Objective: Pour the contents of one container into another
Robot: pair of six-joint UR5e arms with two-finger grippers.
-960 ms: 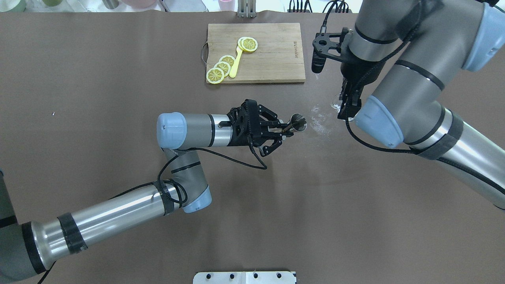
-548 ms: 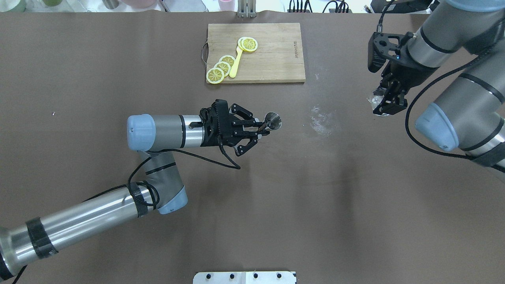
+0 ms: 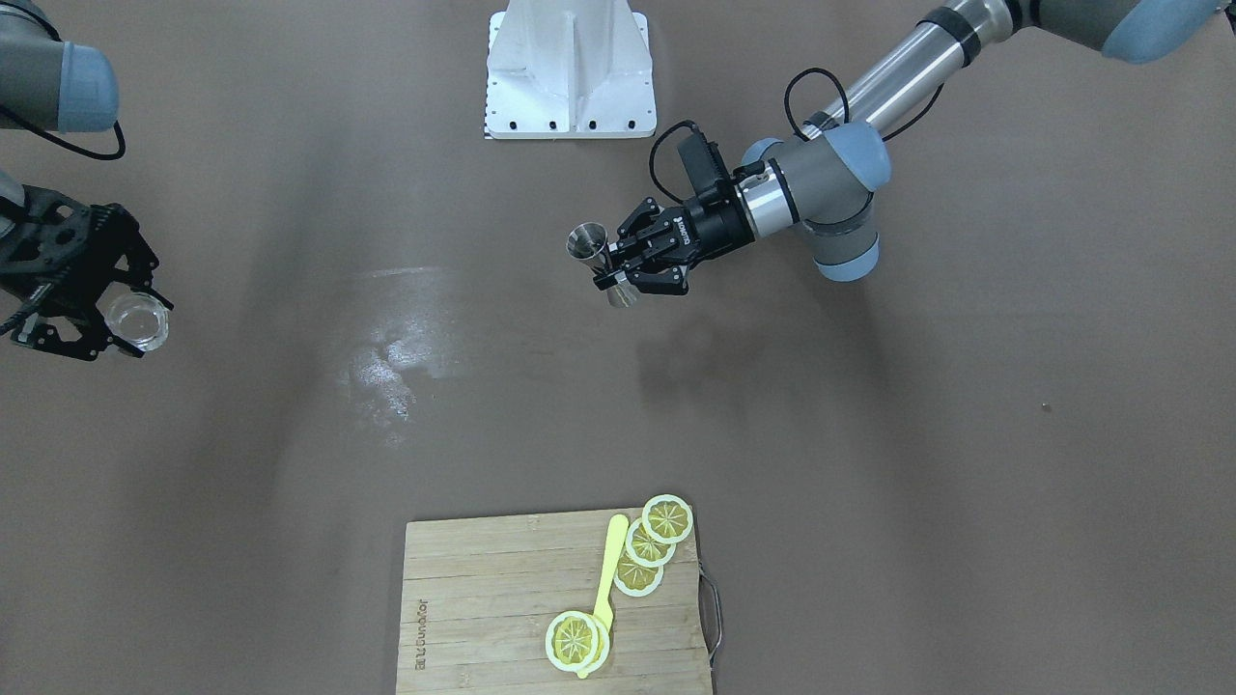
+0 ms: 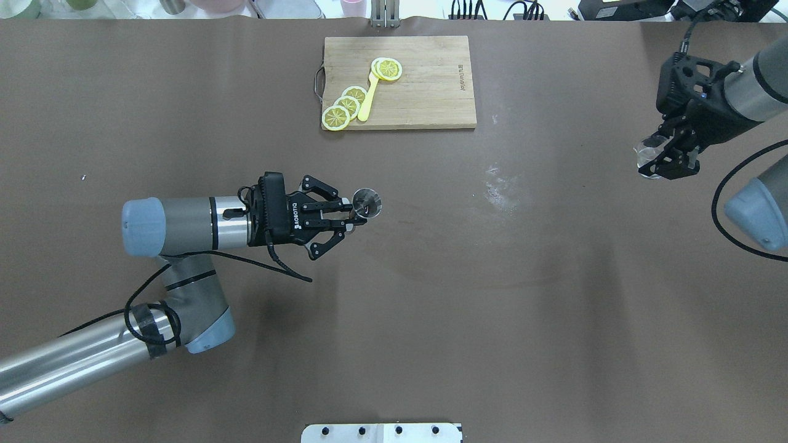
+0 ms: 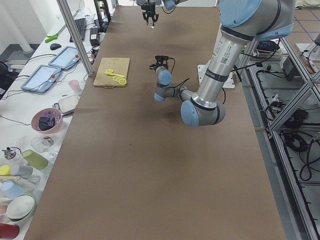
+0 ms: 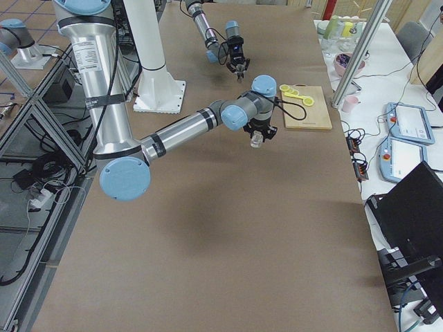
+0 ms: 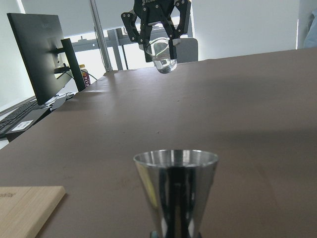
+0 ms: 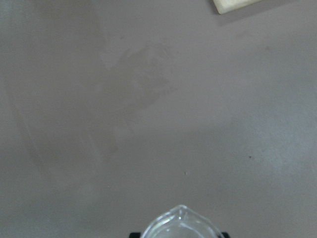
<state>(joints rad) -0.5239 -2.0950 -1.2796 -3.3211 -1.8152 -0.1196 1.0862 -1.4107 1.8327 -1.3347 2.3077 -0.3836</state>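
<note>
A steel double-cone jigger [image 4: 367,202] hangs above the table's middle left, with my left gripper [image 4: 356,213] shut on its waist. The left wrist view shows its open mouth up [image 7: 176,184]; in the front view the jigger [image 3: 590,245] stands upright in the left gripper [image 3: 623,267]. A small clear glass cup [image 4: 647,154] is held right of the table's middle by my right gripper [image 4: 667,161], which is shut on it. The glass [image 3: 136,321] is lifted off the cloth, and only its rim [image 8: 181,224] shows in the right wrist view. The two containers are far apart.
A wooden cutting board [image 4: 425,92] lies at the far middle with lemon slices [image 4: 346,106] and a yellow utensil [image 4: 368,98]. A wet patch [image 4: 502,191] marks the brown cloth between the arms. A white base plate [image 4: 381,432] sits at the near edge.
The arms have drawn apart. The left gripper has carried the jigger leftward; the right gripper has carried the glass rightward away from the wet patch, toward the table's right edge.
</note>
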